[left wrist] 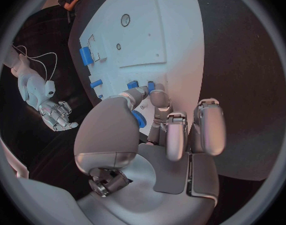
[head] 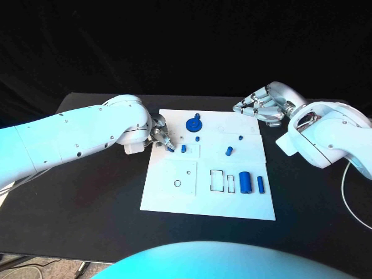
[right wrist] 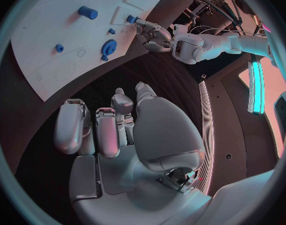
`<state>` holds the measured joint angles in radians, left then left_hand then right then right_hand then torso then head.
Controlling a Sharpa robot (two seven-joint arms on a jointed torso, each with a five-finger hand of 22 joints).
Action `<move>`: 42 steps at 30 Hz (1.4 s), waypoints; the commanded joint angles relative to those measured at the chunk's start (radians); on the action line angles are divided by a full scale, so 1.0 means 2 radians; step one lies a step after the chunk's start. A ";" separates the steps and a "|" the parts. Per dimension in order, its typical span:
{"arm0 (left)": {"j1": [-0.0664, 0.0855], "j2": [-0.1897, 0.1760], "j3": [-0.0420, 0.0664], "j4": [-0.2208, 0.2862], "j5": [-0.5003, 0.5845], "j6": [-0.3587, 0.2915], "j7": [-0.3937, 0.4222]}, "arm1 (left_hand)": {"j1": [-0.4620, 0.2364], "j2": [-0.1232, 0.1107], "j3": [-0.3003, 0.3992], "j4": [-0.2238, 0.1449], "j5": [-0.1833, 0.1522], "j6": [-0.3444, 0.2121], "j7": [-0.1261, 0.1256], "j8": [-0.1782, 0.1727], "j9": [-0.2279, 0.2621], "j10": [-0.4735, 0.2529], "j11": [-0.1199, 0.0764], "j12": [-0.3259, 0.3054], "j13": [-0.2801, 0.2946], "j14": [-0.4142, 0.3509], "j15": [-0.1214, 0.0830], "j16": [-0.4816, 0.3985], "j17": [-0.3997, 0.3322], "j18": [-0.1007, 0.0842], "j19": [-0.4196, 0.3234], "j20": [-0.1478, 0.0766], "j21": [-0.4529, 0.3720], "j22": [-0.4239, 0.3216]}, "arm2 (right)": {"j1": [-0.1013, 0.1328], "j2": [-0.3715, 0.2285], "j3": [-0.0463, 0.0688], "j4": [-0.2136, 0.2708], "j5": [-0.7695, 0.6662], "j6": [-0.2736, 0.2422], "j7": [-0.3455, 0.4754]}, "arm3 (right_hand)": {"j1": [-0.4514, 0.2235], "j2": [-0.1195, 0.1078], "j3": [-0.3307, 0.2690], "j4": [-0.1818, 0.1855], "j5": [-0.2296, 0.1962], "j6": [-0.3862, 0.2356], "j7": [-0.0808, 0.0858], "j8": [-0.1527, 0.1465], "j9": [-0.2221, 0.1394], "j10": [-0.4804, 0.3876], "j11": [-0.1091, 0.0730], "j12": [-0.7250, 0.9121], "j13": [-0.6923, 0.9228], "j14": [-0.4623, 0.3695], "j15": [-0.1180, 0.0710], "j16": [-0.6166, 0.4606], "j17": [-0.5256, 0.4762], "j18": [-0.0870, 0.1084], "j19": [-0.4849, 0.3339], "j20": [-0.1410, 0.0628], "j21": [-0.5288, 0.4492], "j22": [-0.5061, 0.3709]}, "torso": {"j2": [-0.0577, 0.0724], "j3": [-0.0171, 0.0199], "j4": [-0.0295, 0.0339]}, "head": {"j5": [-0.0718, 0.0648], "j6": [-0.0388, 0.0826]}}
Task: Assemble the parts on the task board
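Note:
The white task board [head: 174,192] lies in the middle of the table. My left hand [head: 159,137] is at the board's left edge and pinches a small blue part [left wrist: 139,119] between thumb and finger, low over the board. Two short blue pegs [left wrist: 133,84] [left wrist: 150,86] stand just beyond its fingertips. A blue gear [head: 193,124] sits near the far edge. A blue cylinder [head: 246,182] and a thin blue bar [head: 261,185] lie at the right. My right hand [head: 261,107] hovers off the board's far right corner, fingers curled in, holding nothing.
More small blue pegs [head: 229,150] [head: 240,138] stand mid-board. Outlined slots [head: 220,180] and a round hole [head: 178,183] mark the near half. A white cable [head: 347,192] runs along the table's right side. Black table surrounds the board.

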<state>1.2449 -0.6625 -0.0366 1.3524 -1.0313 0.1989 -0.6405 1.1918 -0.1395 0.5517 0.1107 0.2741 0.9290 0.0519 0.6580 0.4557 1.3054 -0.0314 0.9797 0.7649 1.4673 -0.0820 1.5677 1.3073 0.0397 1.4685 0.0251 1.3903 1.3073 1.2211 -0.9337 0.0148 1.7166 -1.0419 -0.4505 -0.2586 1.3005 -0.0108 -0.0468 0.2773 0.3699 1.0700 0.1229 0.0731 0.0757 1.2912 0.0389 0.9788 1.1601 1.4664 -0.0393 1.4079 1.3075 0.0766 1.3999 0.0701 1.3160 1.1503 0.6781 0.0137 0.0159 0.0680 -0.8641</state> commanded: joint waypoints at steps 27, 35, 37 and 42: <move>-0.003 0.021 -0.003 -0.017 0.001 0.038 -0.037 | -0.069 0.001 -0.002 -0.026 -0.003 0.035 -0.016 -0.012 -0.016 0.022 -0.008 0.028 0.038 0.052 -0.009 0.002 0.132 -0.004 0.033 -0.008 0.018 0.094 | 0.000 0.000 0.000 0.005 -0.001 0.008 0.005 | 0.004 0.000 -0.007 0.002 0.004 -0.001 0.000 0.000 0.001 -0.004 0.000 0.000 -0.001 0.035 0.001 -0.003 0.055 0.005 -0.004 -0.001 -0.002 -0.001 | 0.000 0.0003 0.0000 | -0.002 -0.003; -0.003 0.020 -0.002 -0.018 -0.003 0.024 -0.040 | -0.091 0.000 -0.076 0.003 -0.005 0.048 -0.016 -0.021 -0.025 0.024 -0.009 0.029 0.043 0.052 -0.010 0.002 0.132 -0.005 0.034 -0.008 0.024 0.098 | 0.000 0.000 0.000 0.005 -0.001 0.008 0.006 | 0.004 -0.001 -0.007 0.002 0.004 -0.001 0.000 0.000 0.001 -0.004 0.000 0.000 -0.001 0.035 0.001 -0.002 0.055 0.005 -0.004 -0.001 -0.003 -0.002 | 0.000 -0.0001 -0.0003 | -0.002 -0.003; -0.003 0.019 -0.002 -0.017 -0.003 0.019 -0.039 | -0.091 0.000 -0.093 0.008 -0.005 0.049 -0.016 -0.022 -0.026 0.024 -0.009 0.030 0.045 0.052 -0.010 0.002 0.132 -0.005 0.034 -0.008 0.024 0.099 | 0.000 0.000 0.000 0.005 -0.001 0.008 0.006 | 0.004 -0.001 -0.007 0.002 0.004 -0.001 0.000 0.000 0.001 -0.004 0.000 0.000 -0.001 0.035 0.001 -0.002 0.055 0.005 -0.004 -0.001 -0.003 -0.002 | 0.000 -0.0002 -0.0005 | -0.002 -0.003; -0.003 0.015 0.000 -0.013 -0.003 0.006 -0.037 | -0.090 0.002 -0.126 0.018 -0.005 0.053 -0.016 -0.025 -0.029 0.026 -0.009 0.031 0.049 0.052 -0.010 0.002 0.132 -0.006 0.035 -0.009 0.027 0.101 | 0.000 0.000 0.000 0.005 -0.001 0.008 0.006 | 0.004 -0.001 -0.007 0.002 0.004 -0.001 0.000 0.000 0.001 -0.004 0.000 0.000 -0.001 0.035 0.001 -0.002 0.055 0.005 -0.004 -0.001 -0.003 -0.002 | 0.000 -0.0001 -0.0006 | -0.003 -0.003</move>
<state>1.2404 -0.6303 -0.0367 1.3231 -1.0369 0.2276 -0.6877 1.0181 -0.1423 0.3048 0.1449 0.2698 1.0275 0.0207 0.6116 0.4009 1.3510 -0.0486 1.0391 0.8621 1.4675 -0.0965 1.5677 1.3078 0.0396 1.4650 0.0143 1.4389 1.3077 1.2211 -0.9339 0.0148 1.7246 -1.0408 -0.4454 -0.2561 1.3005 -0.0108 -0.0551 0.2800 0.3754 1.0700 0.1229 0.0731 0.0757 1.2912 0.0389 0.9788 1.1589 1.4665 -0.0393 1.4079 1.3079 0.0767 1.3963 0.0664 1.3160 1.1476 0.6780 0.0134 0.0151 0.0627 -0.8697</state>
